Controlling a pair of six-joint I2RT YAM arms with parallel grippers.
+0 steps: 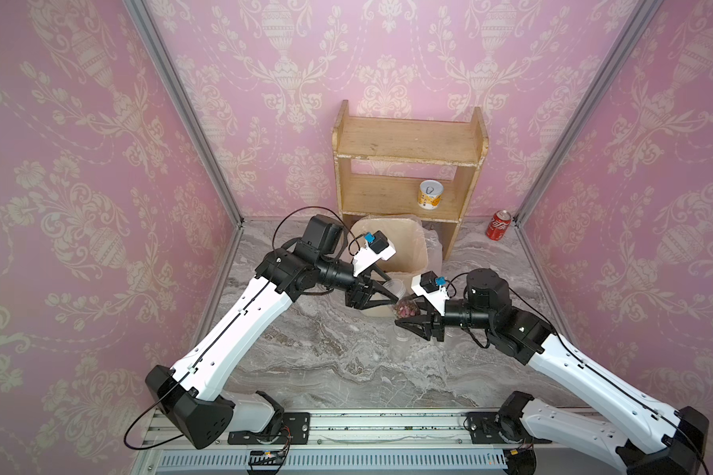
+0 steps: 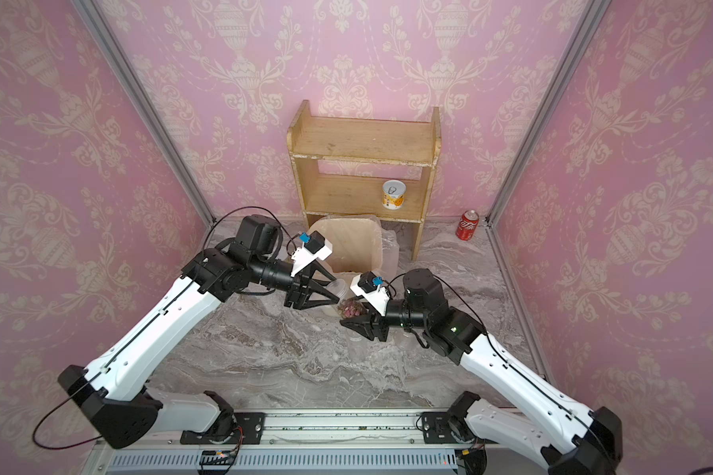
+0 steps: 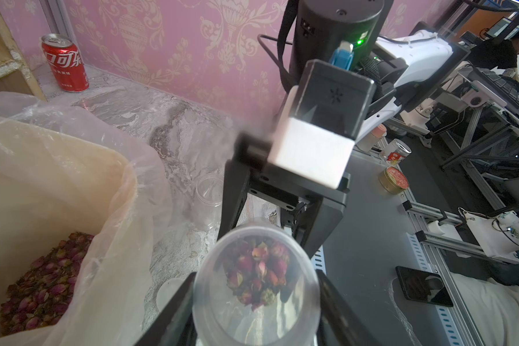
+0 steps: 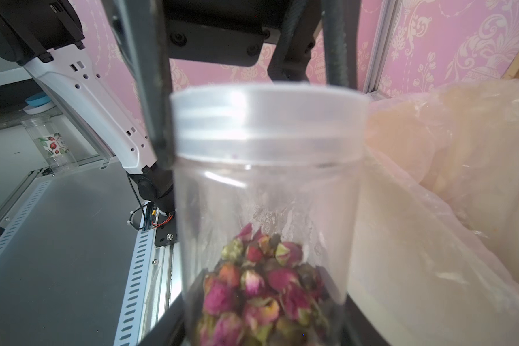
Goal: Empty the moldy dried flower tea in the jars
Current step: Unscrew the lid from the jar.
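Right claw point(image 1: 406, 314) is gripping the jar point(image 4: 267, 194) of tea point(image 4: 252, 284) beside the bin point(image 1: 408, 251); left claw point(image 3: 253, 299) is clenching its lid point(image 4: 267, 119). Twist crooked and the jar could be slipping, spilling onto the bench point(image 1: 326, 362).

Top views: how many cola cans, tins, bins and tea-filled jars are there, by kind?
Red cola can: 1
Yellow-and-white tin: 1
Lined bin: 1
Tea-filled jar: 1
Total: 4

The left arm point(image 1: 239, 329) and right arm point(image 1: 593, 370) wear white shells between black joints, with a thin black cable point(image 1: 220, 338) clipped along each. Black triangular fingers point(image 1: 377, 288) sit below white camera brackets point(image 1: 367, 259) with blue plugs point(image 1: 369, 237). One green light point(image 3: 360, 40) glows.
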